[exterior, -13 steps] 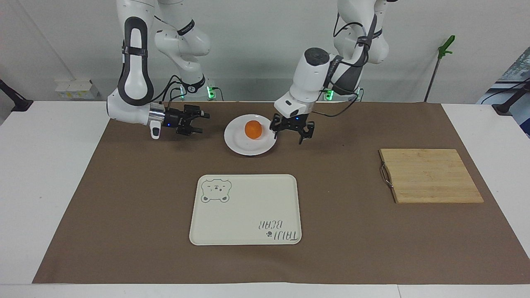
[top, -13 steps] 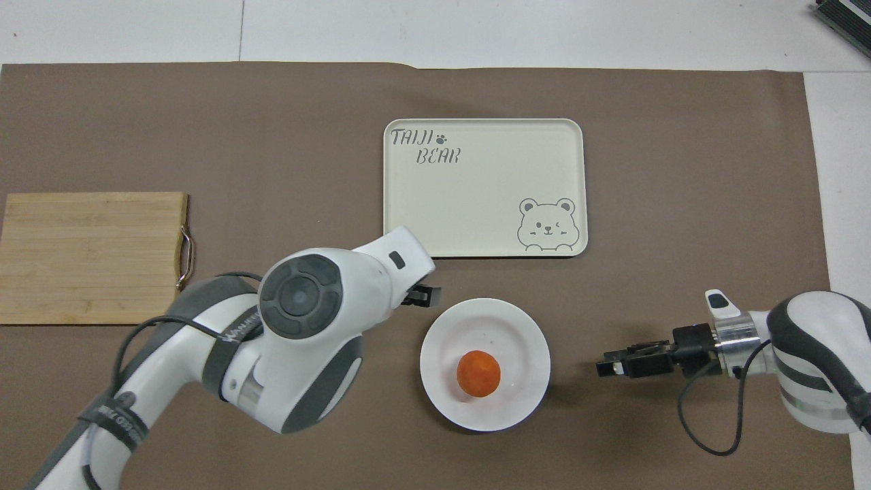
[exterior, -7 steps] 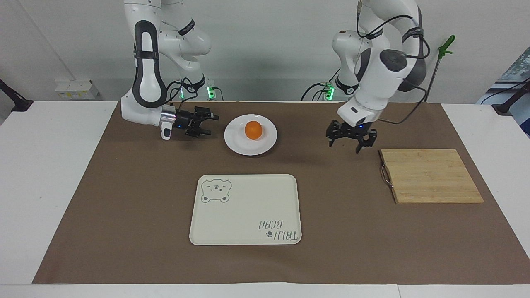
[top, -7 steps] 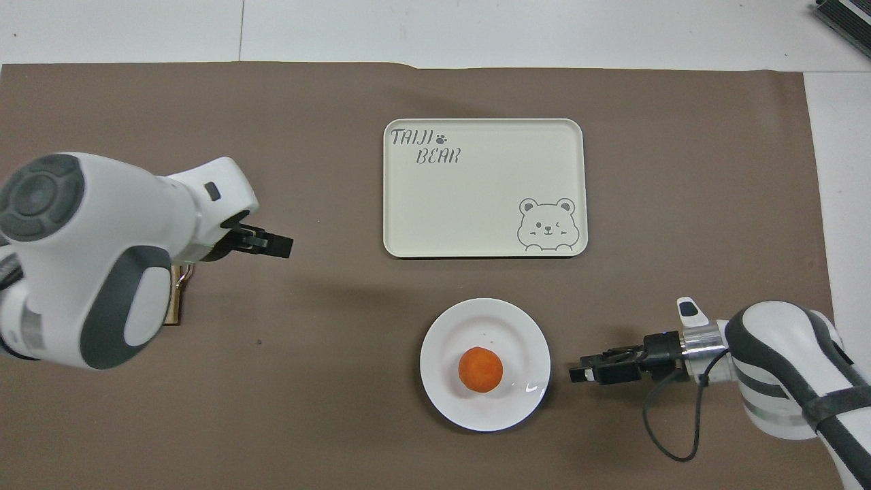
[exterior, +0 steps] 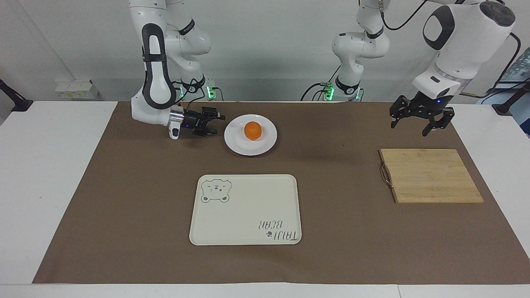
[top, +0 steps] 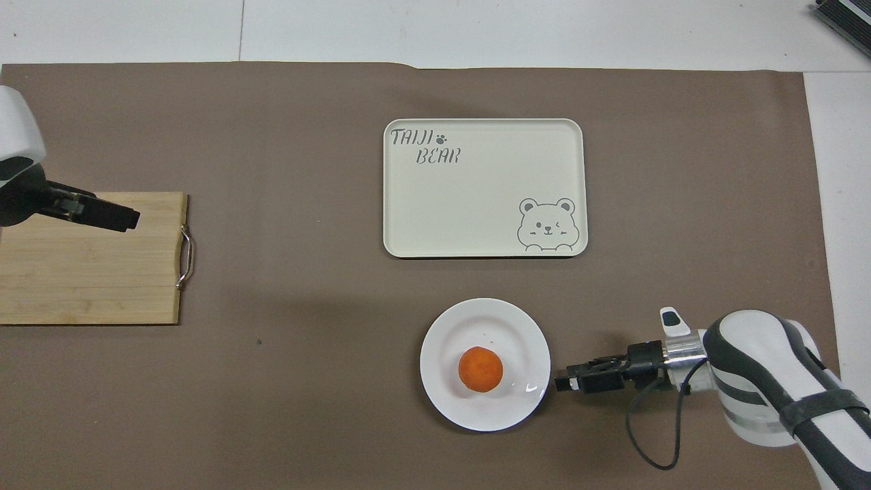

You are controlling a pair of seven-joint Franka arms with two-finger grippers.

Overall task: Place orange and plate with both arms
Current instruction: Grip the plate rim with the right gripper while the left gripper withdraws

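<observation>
The orange (exterior: 252, 130) is seen resting on the plate (exterior: 266, 145), which lies on the brown mat (exterior: 339, 231) close to the robots, nearer to them than the tray (exterior: 248, 194); neither has shifted since a second ago. The right end effector (exterior: 218, 124), held level and low with its fingers spread wide and empty, has been brought from a short way off to just beside the plate's rim on the side toward the right arm's end of the counter (exterior: 49, 165); contact with the rim cannot be made out. The left end effector (exterior: 418, 120), which stood at the plate's other edge a second ago, has been swung away and raised; it is now held in the air over the mat beside the wooden cutting board (exterior: 430, 176), toward the left arm's end, its fingers wide and holding nothing. On the cream tray, farther from the robots than the plate, the lettering "TAIJI BEAR" (top: 425, 146) with a paw mark can be read, and a bear face (top: 546, 224) is drawn in one corner.
</observation>
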